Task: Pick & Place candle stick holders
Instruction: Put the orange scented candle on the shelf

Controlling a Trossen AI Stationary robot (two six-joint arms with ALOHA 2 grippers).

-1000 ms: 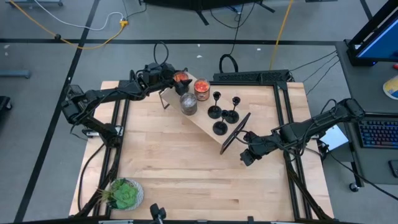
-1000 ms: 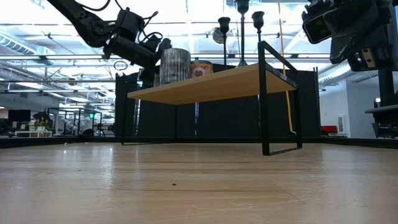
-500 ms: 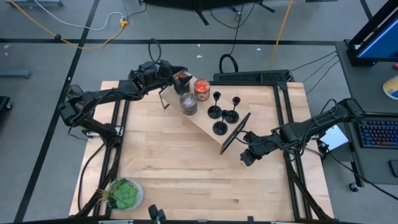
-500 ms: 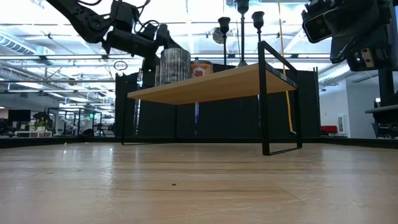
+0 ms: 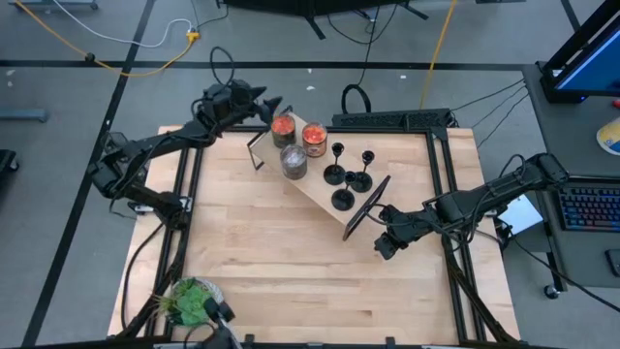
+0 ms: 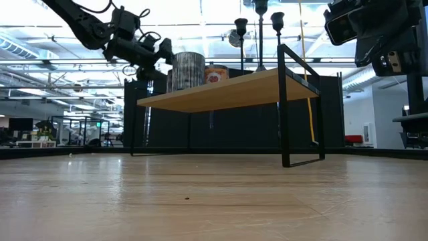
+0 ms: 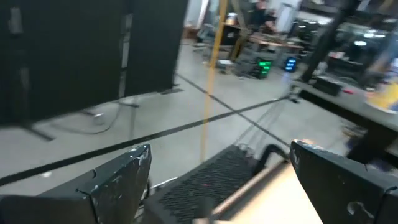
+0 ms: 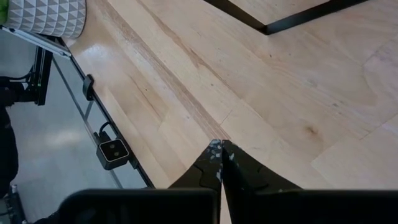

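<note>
Beyond shelf end: left tool wide, empty; right tool closed.

Grey floor lying around table; yellow cable trailing across it; ceiling strip lights glowing; keyboard sitting on side desk.

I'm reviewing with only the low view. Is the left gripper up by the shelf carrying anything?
Observer: No. The left wrist view shows the left gripper open, with nothing between its fingers.
Reviewer: Is it above the candle holders?
Observer: No. From above, it is off the shelf's far end, near a red-topped jar. The three candle holders stand at the other end.
Reviewer: And the right gripper?
Observer: The right gripper is shut and empty over bare table.
</note>
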